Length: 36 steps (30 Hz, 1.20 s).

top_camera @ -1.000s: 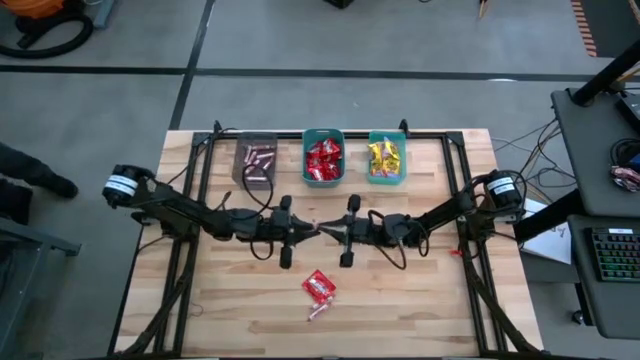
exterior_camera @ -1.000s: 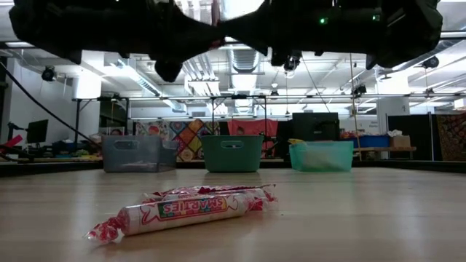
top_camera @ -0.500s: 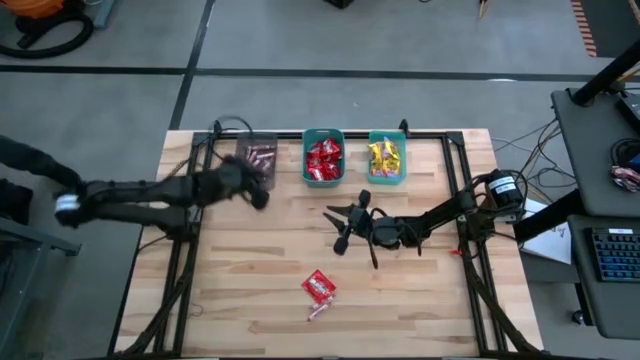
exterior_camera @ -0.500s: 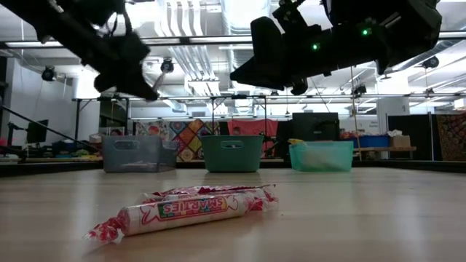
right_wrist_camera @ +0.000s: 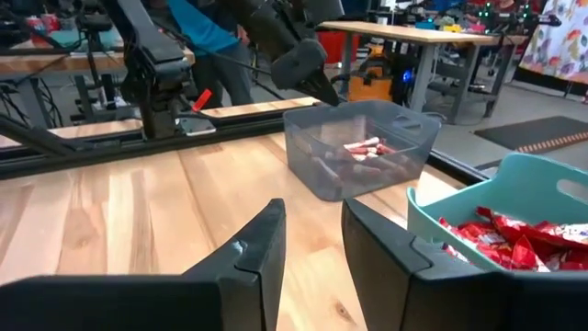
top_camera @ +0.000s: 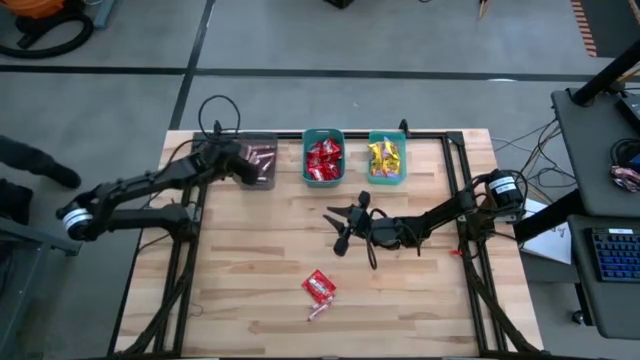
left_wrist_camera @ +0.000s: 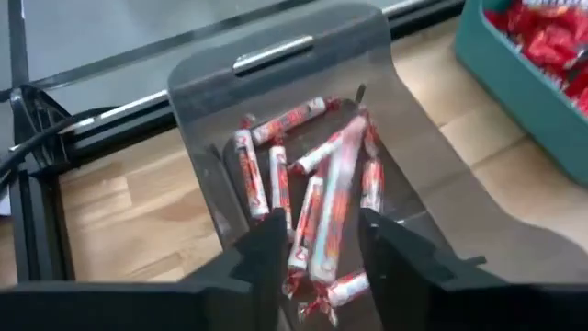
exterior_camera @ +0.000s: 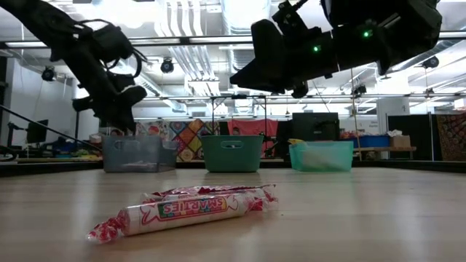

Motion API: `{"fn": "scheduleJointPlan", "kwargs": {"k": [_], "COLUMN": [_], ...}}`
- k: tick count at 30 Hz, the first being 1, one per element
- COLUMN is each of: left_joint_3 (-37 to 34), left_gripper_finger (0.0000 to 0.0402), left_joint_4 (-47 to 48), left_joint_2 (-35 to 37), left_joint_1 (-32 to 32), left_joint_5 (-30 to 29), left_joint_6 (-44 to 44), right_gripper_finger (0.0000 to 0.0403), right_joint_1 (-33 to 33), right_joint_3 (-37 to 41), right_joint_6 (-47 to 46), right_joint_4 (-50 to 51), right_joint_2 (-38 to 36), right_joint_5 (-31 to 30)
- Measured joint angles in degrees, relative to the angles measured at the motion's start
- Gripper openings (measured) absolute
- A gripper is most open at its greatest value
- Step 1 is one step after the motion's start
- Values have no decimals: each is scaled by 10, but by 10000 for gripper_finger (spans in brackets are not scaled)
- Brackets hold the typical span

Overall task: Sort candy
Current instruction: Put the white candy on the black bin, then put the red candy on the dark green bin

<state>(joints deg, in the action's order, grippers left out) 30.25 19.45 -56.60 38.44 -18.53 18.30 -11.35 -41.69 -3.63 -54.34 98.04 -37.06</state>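
Grey see-through bin [top_camera: 256, 160] at the far left held pinkish stick candy [left_wrist_camera: 317, 198]. Left hand [left_wrist_camera: 317, 244] hung over it, fingers apart, holding nothing. Right hand [top_camera: 338, 228] hovered mid-desk, part open, empty. More candy [top_camera: 318, 290] lay near.

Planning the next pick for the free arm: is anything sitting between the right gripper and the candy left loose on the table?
Nothing visible. Only bare table separates the right gripper from the red packet and the stick candy. The bins stand on its opposite side.
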Motion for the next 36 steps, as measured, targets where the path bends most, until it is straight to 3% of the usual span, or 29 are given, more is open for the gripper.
{"fn": "scheduleJointPlan", "kwargs": {"k": [5, 11, 16, 23, 30, 32, 36], "left_joint_3": [17, 47, 40, 34, 34, 33, 34], "left_gripper_finger": [168, 179, 160, 136, 120, 115, 101], "left_joint_4": [7, 28, 10, -39, -123, -156, -225], "left_joint_2": [-15, 25, 70, 60, -9, -42, -123], "left_joint_1": [-1, -53, -218, -516, -748, -790, -830], "left_joint_5": [1, 82, 70, -91, -193, -227, -224], "left_joint_6": [-14, -3, 49, 113, 101, 100, 74], "right_gripper_finger": [119, 127, 126, 106, 109, 121, 140], "right_joint_1": [0, -3, -38, -97, -119, -122, -126], "right_joint_3": [0, -18, -122, -281, -336, -337, -334], "right_joint_6": [-29, -187, -259, -233, -350, -396, -447], "right_joint_4": [17, 105, 319, 618, 728, 735, 726], "right_joint_2": [-1, -9, 11, 45, 59, 61, 61], "right_joint_5": [11, 159, 249, 220, 226, 226, 219]}}
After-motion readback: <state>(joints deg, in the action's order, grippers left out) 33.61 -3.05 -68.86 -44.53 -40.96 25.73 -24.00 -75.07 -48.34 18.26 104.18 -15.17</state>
